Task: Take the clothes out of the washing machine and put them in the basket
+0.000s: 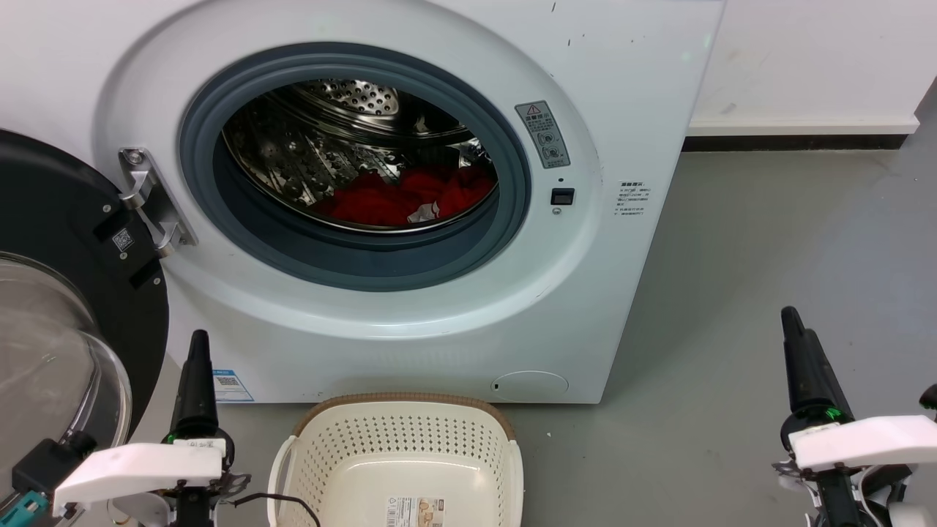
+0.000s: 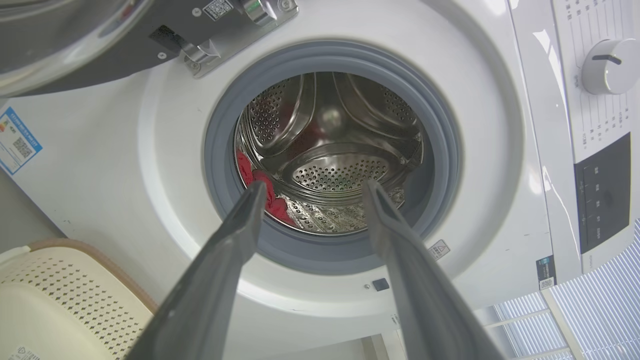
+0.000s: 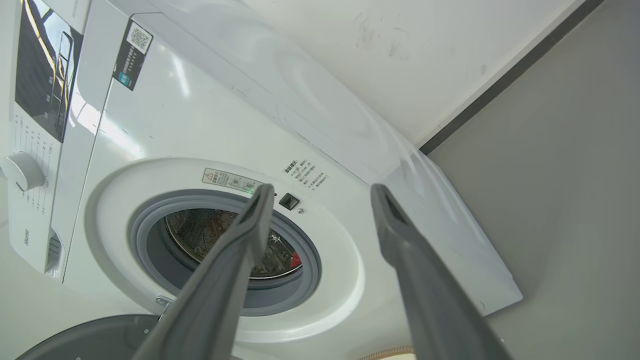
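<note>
Left claw (image 2: 315, 184) and right claw (image 3: 322, 187) released before the open washing machine (image 1: 439, 344)
Both had fingers (image 2: 225, 260) spread, flanking the basket (image 1: 402, 399) on the floor (image 1: 732, 293); just behind it the door (image 1: 44, 219) was swung out to the left, and the clothes (image 1: 395, 197) lay heaped at the bottom of the steel drum (image 1: 329, 146)

Red clothes (image 1: 381, 205) inside the washing machine (image 1: 439, 329) — door (image 1: 66, 219) open, cream basket (image 1: 399, 435) on floor (image 1: 768, 256) below.

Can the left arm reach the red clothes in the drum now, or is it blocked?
Probably yes: the door is swung aside, nothing crosses the mouth of the washing machine, and the open left end effector points toward the clothes.
</note>
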Controlling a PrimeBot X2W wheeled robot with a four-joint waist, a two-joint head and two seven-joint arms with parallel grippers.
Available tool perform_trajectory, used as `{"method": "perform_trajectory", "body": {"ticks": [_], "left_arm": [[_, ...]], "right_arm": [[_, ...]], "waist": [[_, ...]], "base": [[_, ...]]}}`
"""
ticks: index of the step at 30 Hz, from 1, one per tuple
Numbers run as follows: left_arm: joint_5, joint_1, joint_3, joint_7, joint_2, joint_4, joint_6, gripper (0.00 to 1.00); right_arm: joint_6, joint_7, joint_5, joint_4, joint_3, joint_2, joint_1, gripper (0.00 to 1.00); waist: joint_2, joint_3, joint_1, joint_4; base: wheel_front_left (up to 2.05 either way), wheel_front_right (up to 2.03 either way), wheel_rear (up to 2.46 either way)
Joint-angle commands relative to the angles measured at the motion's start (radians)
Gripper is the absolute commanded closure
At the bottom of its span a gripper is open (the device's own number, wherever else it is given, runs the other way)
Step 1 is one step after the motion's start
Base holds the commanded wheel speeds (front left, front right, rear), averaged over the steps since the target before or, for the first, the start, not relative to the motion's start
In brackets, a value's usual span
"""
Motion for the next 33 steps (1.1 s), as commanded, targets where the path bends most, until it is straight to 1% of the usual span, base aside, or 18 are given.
{"method": "perform_trajectory", "body": {"ticks": [1, 5, 6, 12, 16, 22, 26, 33], "left_arm": [[0.048, -0.004, -0.007, -0.010, 0.002, -0.039, 0.010, 0.00], [0.156, 0.005, -0.040, -0.024, 0.002, -0.088, 0.033, 0.00], [0.156, 0.005, -0.040, -0.024, 0.002, -0.088, 0.033, 0.00], [0.307, 0.015, -0.096, -0.045, 0.002, -0.125, 0.075, 0.00], [0.402, 0.017, -0.135, -0.057, 0.002, -0.147, 0.094, 0.00], [0.530, 0.021, -0.182, -0.075, 0.005, -0.180, 0.122, 0.00], [0.599, 0.025, -0.218, -0.087, 0.028, -0.194, 0.152, 0.00], [0.680, 0.035, -0.285, -0.106, 0.067, -0.182, 0.216, 0.00]], "right_arm": [[0.000, -0.011, -0.058, -0.034, 0.008, -0.001, -0.024, 0.00], [0.000, -0.026, -0.172, -0.066, 0.027, -0.001, -0.022, 0.00], [0.000, -0.026, -0.172, -0.066, 0.027, -0.001, -0.022, 0.00], [0.000, -0.046, -0.323, -0.096, 0.056, -0.001, -0.016, 0.00], [0.000, -0.059, -0.410, -0.101, 0.059, -0.001, -0.010, 0.00], [0.000, -0.077, -0.500, -0.083, 0.062, -0.001, -0.004, 0.00], [0.000, -0.088, -0.562, -0.083, 0.065, -0.001, -0.008, 0.00], [0.000, -0.107, -0.656, -0.090, 0.067, -0.001, -0.008, 0.00]], "waist": [[0.0000, 0.000, 0.0000, 0.000], [0.0000, 0.001, 0.0000, -0.001], [0.0000, 0.001, 0.0000, -0.001], [0.0000, 0.002, 0.0000, -0.002], [0.0000, 0.003, 0.0000, -0.003], [0.0000, 0.003, 0.0000, -0.004], [0.0000, 0.004, 0.0000, -0.004], [0.0000, 0.003, 0.0000, -0.006]], "base": [[0.00, 0.00, 0.00], [0.00, 0.00, 0.00], [0.00, 0.00, 0.00], [0.00, 0.00, 0.00], [0.00, 0.00, 0.00], [0.00, 0.00, 0.00], [0.00, 0.00, 0.00], [0.00, 0.00, 0.00]]}}
